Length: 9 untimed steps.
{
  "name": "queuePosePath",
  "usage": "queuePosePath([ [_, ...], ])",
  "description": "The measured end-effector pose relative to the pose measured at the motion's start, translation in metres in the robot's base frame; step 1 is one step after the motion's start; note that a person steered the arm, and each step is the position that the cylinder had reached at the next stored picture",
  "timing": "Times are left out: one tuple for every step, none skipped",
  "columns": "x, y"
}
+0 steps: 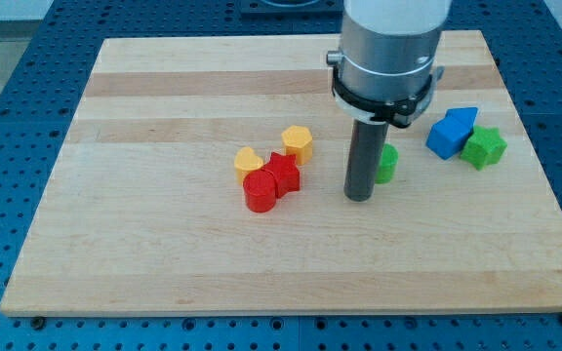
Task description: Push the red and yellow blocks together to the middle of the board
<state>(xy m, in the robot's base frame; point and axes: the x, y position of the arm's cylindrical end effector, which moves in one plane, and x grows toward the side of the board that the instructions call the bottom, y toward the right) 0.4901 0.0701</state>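
Note:
A red cylinder [259, 191] and a red star [283, 174] touch each other left of the board's middle. A yellow heart-shaped block [249, 160] touches them at their upper left. A yellow hexagon [298, 143] stands just above the red star. My tip [360, 196] rests on the board to the right of this cluster, about a block's width from the red star. The rod partly hides a green block [387, 164] behind it.
A blue cube [447, 136] and a blue triangular block [463, 119] sit at the view's right, touching a green star [483, 147]. The wooden board [164, 253] lies on a blue perforated table. The arm's grey housing [388, 44] hangs over the board's top right.

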Motion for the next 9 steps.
queuePosePath([
  [-0.004, 0.000],
  [-0.033, 0.014],
  [-0.045, 0.033],
  [-0.045, 0.047],
  [-0.046, 0.072],
  [-0.046, 0.083],
  [-0.044, 0.082],
  [-0.025, 0.046],
  [-0.020, 0.012],
])
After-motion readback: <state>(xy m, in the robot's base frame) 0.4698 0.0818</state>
